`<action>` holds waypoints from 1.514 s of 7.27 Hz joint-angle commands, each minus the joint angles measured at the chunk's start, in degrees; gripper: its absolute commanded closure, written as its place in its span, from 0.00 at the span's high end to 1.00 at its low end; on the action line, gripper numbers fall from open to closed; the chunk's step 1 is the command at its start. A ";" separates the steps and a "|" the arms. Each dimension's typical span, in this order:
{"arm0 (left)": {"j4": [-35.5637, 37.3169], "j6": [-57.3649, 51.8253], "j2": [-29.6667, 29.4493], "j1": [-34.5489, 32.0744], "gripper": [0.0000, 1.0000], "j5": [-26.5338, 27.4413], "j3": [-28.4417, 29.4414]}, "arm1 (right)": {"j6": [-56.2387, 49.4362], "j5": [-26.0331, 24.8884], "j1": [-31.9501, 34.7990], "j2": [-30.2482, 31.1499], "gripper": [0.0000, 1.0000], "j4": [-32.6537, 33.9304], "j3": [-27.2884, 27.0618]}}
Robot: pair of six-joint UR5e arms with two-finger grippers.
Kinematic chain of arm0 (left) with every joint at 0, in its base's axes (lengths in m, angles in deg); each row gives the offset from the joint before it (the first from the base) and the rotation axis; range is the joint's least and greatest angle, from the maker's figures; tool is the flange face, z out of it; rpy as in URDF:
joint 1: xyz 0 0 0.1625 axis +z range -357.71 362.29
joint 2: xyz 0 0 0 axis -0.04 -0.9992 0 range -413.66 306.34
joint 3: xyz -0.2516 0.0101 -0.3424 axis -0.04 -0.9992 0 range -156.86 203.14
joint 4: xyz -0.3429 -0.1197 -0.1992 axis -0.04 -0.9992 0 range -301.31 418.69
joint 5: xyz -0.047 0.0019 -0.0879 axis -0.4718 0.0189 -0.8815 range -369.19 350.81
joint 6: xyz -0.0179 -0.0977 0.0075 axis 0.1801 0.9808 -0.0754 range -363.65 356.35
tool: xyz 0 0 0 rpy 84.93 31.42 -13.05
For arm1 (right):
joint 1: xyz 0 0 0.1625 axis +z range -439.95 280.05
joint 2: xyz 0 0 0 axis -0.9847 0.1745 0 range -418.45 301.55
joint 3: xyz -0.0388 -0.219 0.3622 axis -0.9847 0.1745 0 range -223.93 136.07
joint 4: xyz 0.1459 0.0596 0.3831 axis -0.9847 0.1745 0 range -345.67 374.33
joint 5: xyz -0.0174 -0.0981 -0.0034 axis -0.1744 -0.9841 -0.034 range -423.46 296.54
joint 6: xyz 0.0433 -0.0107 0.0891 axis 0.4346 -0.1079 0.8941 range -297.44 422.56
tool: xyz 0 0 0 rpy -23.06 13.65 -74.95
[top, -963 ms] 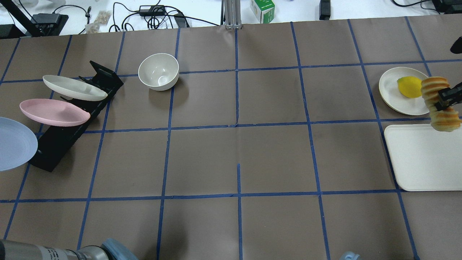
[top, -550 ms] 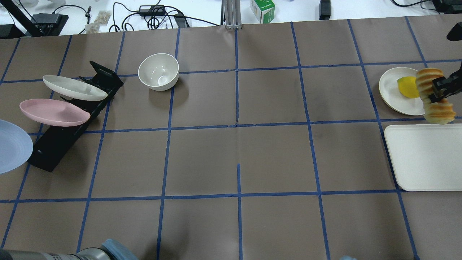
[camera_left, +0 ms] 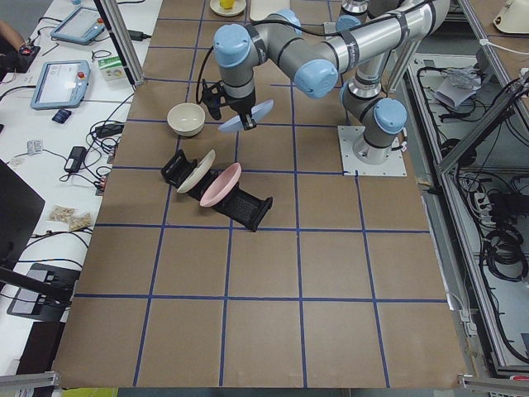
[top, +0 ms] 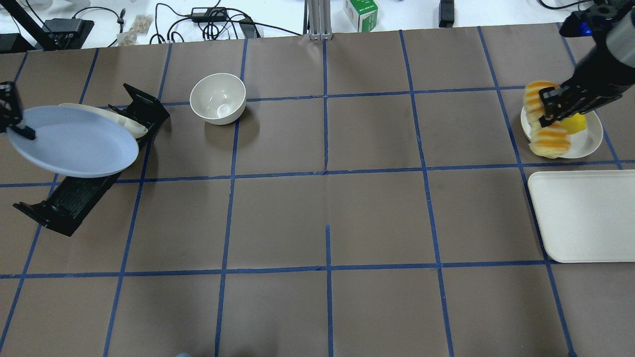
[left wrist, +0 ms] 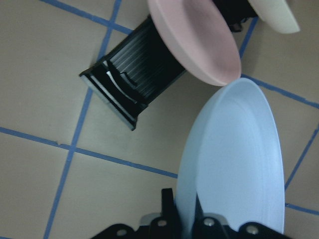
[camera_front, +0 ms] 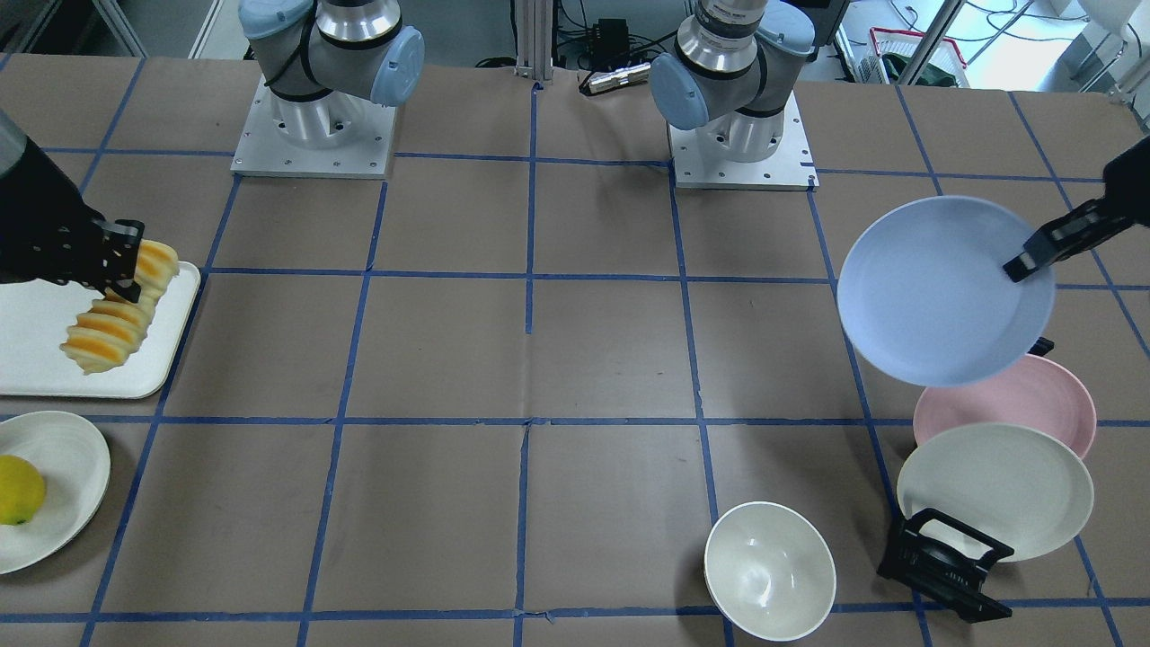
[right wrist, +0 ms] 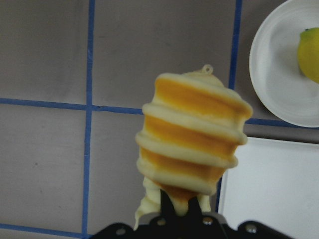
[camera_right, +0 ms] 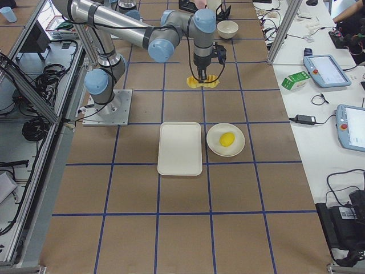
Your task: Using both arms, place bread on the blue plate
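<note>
Tabletop [top: 278,218] — brown-papered, blue tape grid [top: 325,172]; bread [top: 549,141] aloft

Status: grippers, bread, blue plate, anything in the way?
Left gripper shut on blue plate rim, plate aloft. Right gripper shut on bread, aloft. Far apart, bread not on plate. Only white bowl near the path, low on table.

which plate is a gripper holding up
The round pale lavender-blue plate, pinched at its rim by the left gripper; the pink plate and cream plate lean in the black rack.
</note>
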State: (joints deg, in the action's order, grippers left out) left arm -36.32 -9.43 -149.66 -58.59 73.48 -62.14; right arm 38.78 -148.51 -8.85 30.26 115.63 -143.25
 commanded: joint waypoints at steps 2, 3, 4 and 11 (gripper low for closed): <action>13.56 18.11 -1.65 -14.23 0.00 -6.70 -5.48 | 3.48 0.33 2.99 -2.31 0.07 2.23 0.09; 22.50 22.78 -2.78 -17.40 0.00 -8.73 -9.95 | 3.91 0.85 3.16 -2.14 0.07 1.71 -0.17; 31.81 25.26 -3.92 -20.13 0.00 -11.19 -15.04 | 5.83 0.85 3.95 -2.14 0.07 1.45 -0.26; 50.16 34.87 -14.19 -34.21 0.00 -15.70 -20.89 | 17.96 0.33 12.29 -2.05 0.07 1.88 -0.35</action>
State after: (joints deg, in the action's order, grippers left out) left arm 11.04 24.83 -161.45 -91.44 58.10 -83.00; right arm 54.45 -148.07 1.84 28.28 117.22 -143.62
